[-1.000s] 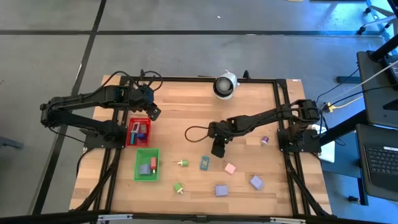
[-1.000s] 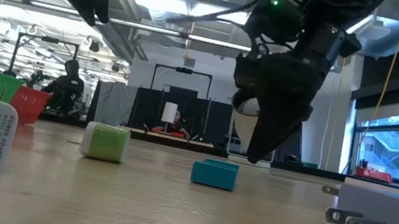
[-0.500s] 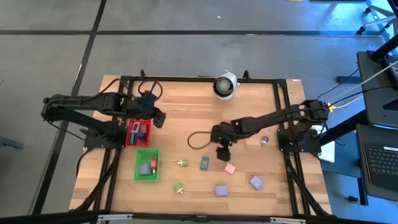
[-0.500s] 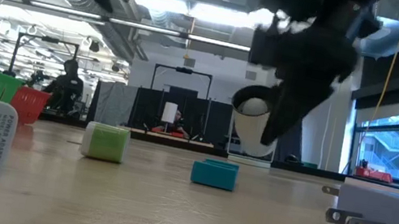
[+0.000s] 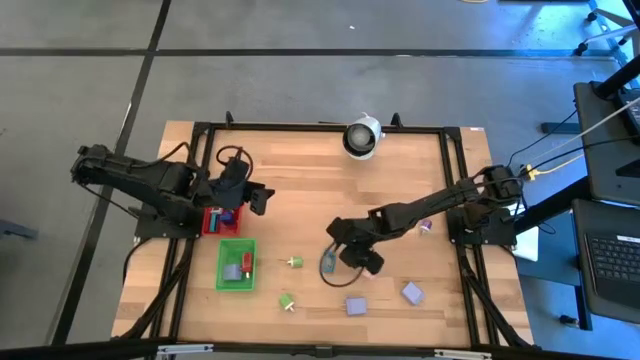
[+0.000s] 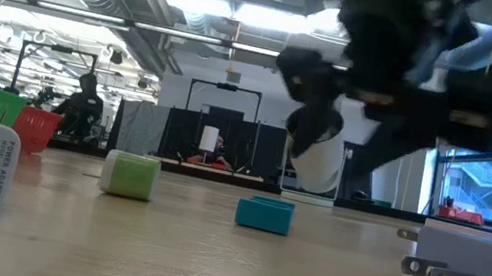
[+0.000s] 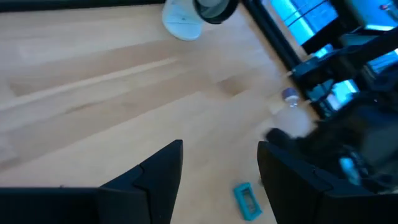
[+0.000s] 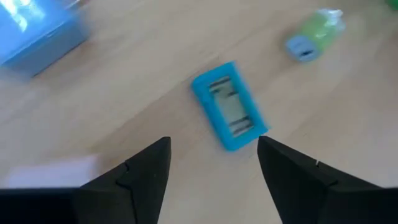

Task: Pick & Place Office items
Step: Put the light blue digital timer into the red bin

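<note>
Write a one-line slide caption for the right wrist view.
Right hand, fingers apart and empty, hovers over a flat teal rectangular office item on the wooden table.

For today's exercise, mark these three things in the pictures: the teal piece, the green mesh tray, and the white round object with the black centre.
teal piece (image 8: 229, 106), right wrist view, middle of its top face.
green mesh tray (image 5: 224, 246), high view, bare corner of its floor.
white round object (image 5: 361, 135), high view, its dark centre.

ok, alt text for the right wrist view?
Looking down past the right gripper's two dark open fingers, a teal rectangular block lies flat on the wooden table just ahead of the gap between them. A green pin and a blue block lie farther off.
</note>
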Action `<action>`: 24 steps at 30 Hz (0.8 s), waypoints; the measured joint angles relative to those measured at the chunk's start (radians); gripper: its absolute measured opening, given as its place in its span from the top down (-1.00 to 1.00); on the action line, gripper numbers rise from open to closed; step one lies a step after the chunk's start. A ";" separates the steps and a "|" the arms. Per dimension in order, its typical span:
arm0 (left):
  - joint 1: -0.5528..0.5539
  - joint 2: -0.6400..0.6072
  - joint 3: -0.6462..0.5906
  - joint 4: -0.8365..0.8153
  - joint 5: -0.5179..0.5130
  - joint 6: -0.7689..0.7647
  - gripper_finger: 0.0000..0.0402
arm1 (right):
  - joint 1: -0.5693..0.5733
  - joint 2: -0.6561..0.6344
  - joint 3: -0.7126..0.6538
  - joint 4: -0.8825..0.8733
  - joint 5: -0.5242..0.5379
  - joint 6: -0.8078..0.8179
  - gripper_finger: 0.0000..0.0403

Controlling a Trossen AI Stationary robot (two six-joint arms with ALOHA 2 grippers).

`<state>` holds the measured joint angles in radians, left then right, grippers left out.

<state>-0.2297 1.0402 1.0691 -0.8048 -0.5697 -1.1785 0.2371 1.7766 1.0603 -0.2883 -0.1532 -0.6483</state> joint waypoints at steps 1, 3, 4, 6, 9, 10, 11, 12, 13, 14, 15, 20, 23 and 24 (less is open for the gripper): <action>-0.014 0.004 0.000 0.006 -0.009 -0.012 -0.01 | -0.006 0.012 0.000 0.024 0.000 0.022 -0.21; -0.038 0.018 0.000 0.030 -0.031 -0.033 -0.01 | -0.017 0.025 0.000 0.069 -0.005 0.032 -0.22; -0.050 0.026 0.000 0.042 -0.038 -0.040 -0.01 | -0.021 0.029 0.000 0.097 -0.014 0.033 -0.22; -0.070 0.045 0.000 0.056 -0.043 -0.042 -0.01 | -0.024 0.035 0.000 0.128 -0.045 0.042 -0.22; -0.087 0.080 0.000 0.081 -0.042 -0.040 -0.01 | -0.024 0.057 0.000 0.158 -0.105 0.057 -0.22; -0.091 0.091 0.000 0.090 -0.041 -0.040 -0.01 | -0.024 0.065 0.000 0.163 -0.114 0.057 -0.22; -0.092 0.102 0.000 0.100 -0.041 -0.041 -0.01 | -0.024 0.074 0.000 0.174 -0.124 0.058 -0.22; -0.092 0.113 0.000 0.098 -0.041 -0.041 -0.01 | -0.024 0.085 0.001 0.195 -0.129 0.057 -0.22; -0.092 0.124 0.000 0.096 -0.041 -0.042 -0.01 | -0.024 0.095 0.006 0.202 -0.132 0.058 -0.22; -0.092 0.134 0.000 0.099 -0.038 -0.042 -0.01 | -0.024 0.108 0.014 0.201 -0.135 0.061 -0.22; -0.092 0.143 0.000 0.099 -0.034 -0.045 -0.01 | -0.024 0.121 0.025 0.201 -0.135 0.062 -0.22; -0.089 0.174 0.000 0.098 0.006 -0.076 -0.01 | -0.024 0.195 0.091 0.197 -0.143 0.062 -0.22; -0.090 0.180 0.000 0.100 0.035 -0.102 -0.01 | -0.024 0.231 0.133 0.143 -0.174 0.065 -0.22; -0.090 0.183 0.000 0.099 0.046 -0.109 -0.01 | -0.024 0.239 0.145 0.123 -0.188 0.065 -0.22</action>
<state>-0.3198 1.2229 1.0687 -0.7057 -0.5233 -1.2872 0.2131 2.0154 1.2057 -0.1655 -0.3408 -0.5836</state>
